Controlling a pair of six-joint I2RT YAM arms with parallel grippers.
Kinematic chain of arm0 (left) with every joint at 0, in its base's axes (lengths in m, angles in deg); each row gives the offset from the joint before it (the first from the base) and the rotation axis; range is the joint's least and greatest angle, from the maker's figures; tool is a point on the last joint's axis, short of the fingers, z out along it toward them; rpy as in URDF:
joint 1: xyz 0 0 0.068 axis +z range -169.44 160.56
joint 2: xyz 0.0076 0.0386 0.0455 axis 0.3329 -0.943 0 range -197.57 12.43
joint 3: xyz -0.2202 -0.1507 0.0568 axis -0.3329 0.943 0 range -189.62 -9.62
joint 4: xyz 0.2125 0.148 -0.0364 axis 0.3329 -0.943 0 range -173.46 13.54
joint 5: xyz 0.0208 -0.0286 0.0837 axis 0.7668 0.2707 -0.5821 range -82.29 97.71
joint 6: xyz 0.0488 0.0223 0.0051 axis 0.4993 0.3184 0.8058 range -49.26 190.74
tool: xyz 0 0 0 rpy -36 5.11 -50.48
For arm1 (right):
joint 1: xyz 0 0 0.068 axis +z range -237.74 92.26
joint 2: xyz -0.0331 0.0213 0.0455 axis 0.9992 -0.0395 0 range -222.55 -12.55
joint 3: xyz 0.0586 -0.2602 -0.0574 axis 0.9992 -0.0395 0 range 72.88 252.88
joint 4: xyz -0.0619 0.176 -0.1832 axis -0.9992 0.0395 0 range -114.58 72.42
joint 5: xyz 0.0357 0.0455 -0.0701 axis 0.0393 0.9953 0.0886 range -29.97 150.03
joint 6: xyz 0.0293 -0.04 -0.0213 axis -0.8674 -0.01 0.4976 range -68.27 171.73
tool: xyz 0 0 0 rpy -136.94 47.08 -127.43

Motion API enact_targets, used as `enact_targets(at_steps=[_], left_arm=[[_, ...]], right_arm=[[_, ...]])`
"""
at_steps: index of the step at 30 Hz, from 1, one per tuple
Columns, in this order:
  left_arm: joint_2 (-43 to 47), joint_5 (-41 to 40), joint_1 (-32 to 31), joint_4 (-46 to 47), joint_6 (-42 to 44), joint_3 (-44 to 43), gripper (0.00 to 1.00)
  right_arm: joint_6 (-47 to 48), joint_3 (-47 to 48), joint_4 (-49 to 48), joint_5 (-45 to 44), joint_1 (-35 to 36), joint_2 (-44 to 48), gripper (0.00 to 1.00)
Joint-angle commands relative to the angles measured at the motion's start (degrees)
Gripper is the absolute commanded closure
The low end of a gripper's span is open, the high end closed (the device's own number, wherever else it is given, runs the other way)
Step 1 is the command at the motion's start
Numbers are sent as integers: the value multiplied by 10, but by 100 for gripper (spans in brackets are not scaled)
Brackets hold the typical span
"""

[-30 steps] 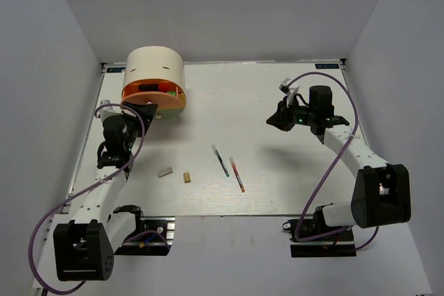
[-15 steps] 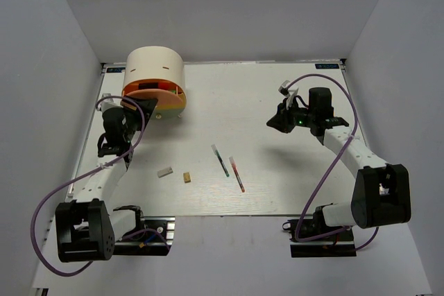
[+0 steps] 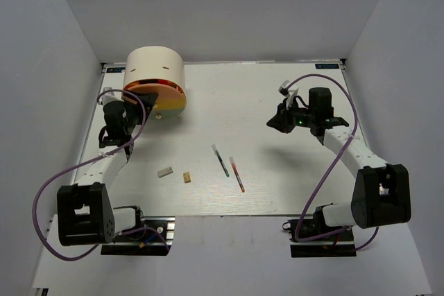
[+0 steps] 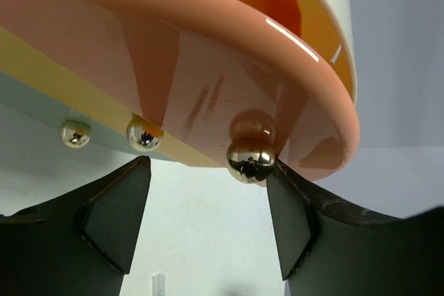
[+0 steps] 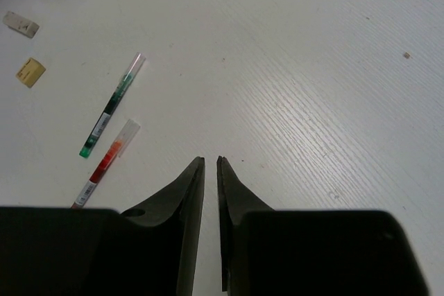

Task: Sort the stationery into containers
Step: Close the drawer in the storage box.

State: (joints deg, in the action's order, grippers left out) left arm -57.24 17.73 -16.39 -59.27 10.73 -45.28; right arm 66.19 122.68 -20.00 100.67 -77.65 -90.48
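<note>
the white table [image 3: 277, 102] carries everything. at its far left corner stands the cream drum [image 3: 154, 67], by far the biggest thing on it, with the orange tray [image 3: 149, 86] showing as a broad face under its front edge and the yellow tray [image 3: 172, 105] sticking out a little further below that. in the left wrist view the orange tray [image 4: 208, 67] fills the top of the picture and the yellow one [image 4: 62, 81] runs beneath it.

the left gripper [image 3: 133, 110] sits right at the front of the trays, its jaws spread wide [image 4: 207, 171] – the orange tray's brass knob [image 4: 250, 159] lies between them, just against the finger on the right of that view, well apart from the other finger. the right gripper [image 3: 272, 122] hangs over bare table on the far right side, its jaws drawn almost together [image 5: 210, 161] with only a sliver between them, holding nothing.

near the table's middle lie the green pen [image 3: 220, 160] and, just beside it, the red pen [image 3: 236, 174], both slanted the same way. left of them – the tan block [image 3: 186, 177], then the grey block [image 3: 164, 172], close together but apart.
</note>
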Motion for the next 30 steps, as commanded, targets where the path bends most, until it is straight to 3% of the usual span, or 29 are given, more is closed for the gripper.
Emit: enact_targets(at_steps=[1, 30], left_arm=[[-17, 2, 6, 16, 8, -27, 23], [-74, 2, 6, 27, 29, -62, 22]], right_arm=[[14, 6, 1, 0, -2, 8, 81], [22, 4, 10, -7, -2, 6, 77]])
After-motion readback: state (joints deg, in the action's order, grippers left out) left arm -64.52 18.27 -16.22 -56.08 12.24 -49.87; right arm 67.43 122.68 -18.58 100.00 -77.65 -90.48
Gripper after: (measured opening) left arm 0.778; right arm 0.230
